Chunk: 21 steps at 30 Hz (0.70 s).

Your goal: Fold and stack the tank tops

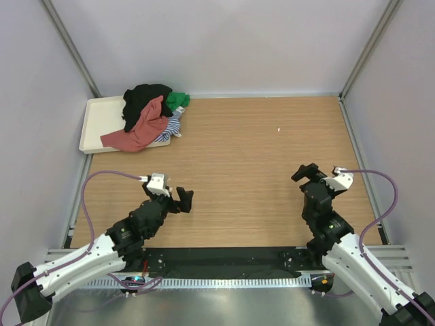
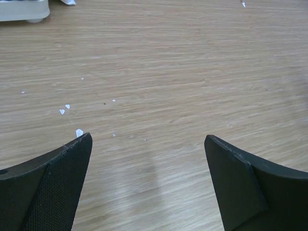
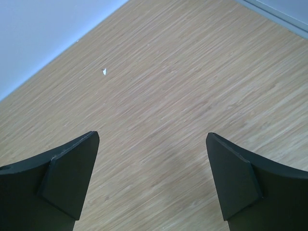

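The tank tops lie in a loose pile at the back left, half on a white tray [image 1: 95,122]. A brick-red top [image 1: 139,130] spills off the tray's front edge. A navy-and-white striped top [image 1: 172,128] sits at its right. A black top [image 1: 144,98] and a green one [image 1: 179,100] lie on the pile's far side. My left gripper [image 1: 183,199] is open and empty above the bare wood, well short of the pile. My right gripper [image 1: 306,172] is open and empty at the right. Each wrist view shows its own fingers [image 2: 57,183] [image 3: 62,178] over wood.
The wooden table [image 1: 258,170] is walled by grey panels at back and sides. A small white scrap [image 1: 279,128] lies at the back right, also in the right wrist view [image 3: 103,71]. Small white flecks [image 2: 67,108] lie on the wood ahead of the left gripper. The tray's corner [image 2: 24,10] shows there.
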### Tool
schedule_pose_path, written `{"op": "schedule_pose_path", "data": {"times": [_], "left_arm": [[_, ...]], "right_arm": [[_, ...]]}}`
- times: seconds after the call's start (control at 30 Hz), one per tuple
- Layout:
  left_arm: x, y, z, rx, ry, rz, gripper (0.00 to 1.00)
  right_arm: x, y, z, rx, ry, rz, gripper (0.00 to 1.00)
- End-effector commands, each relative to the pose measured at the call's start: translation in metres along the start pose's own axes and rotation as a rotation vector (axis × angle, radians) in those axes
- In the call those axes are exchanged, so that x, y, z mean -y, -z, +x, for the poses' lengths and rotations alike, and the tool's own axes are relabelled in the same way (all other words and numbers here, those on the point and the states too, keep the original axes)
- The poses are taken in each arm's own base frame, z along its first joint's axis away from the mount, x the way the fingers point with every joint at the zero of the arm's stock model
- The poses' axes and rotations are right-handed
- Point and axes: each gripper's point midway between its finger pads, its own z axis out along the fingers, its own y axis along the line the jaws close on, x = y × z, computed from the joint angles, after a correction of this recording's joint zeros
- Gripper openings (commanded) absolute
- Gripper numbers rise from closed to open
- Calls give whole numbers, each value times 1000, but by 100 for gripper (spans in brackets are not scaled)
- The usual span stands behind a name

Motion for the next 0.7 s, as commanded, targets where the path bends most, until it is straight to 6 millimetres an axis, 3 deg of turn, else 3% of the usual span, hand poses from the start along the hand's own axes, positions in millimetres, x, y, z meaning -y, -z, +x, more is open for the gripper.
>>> {"op": "schedule_pose_path", "data": {"times": [0.0, 0.13, 0.17, 0.23, 0.27, 0.33, 0.4, 0.43, 0.47, 0.5, 0.53, 0.57, 0.63, 0.67], "left_arm": [[-7, -2, -15, 64, 16, -48, 100], [-25, -1, -24, 71, 30, -177, 97], [-24, 0, -42, 95, 66, -198, 95], [-28, -4, -50, 69, 80, -242, 93], [-31, -7, -76, 93, 122, -264, 92], [-39, -19, -98, 62, 190, -330, 92], [-70, -31, -112, 29, 308, -421, 92], [-83, -35, -107, -19, 353, -472, 92], [-106, -48, -123, -6, 456, -535, 90], [-105, -61, -124, -47, 510, -494, 88], [-111, -68, -143, -26, 549, -499, 86], [-133, -83, -135, -60, 585, -571, 84], [-151, -95, -141, -70, 589, -638, 83], [-158, -104, -164, -39, 590, -646, 81]], "right_arm": [[5, -1, -4, 25, -46, 41, 100], [2, -1, 0, 7, -33, 23, 100], [0, -1, 1, 1, -24, 13, 100], [-5, -2, 3, -7, -24, -12, 100], [-6, -2, 4, -7, -21, -20, 100], [-7, -3, 9, -20, -6, -29, 100], [-9, -3, 12, -32, 5, -37, 100], [-8, -4, 12, -34, 12, -32, 99], [-8, -4, 14, -39, 19, -29, 100], [-8, -4, 15, -42, 21, -28, 100], [-8, -5, 16, -45, 25, -28, 100], [-8, -5, 15, -45, 25, -24, 100], [-8, -5, 17, -50, 29, -26, 100], [-8, -5, 17, -51, 27, -27, 100]]}}
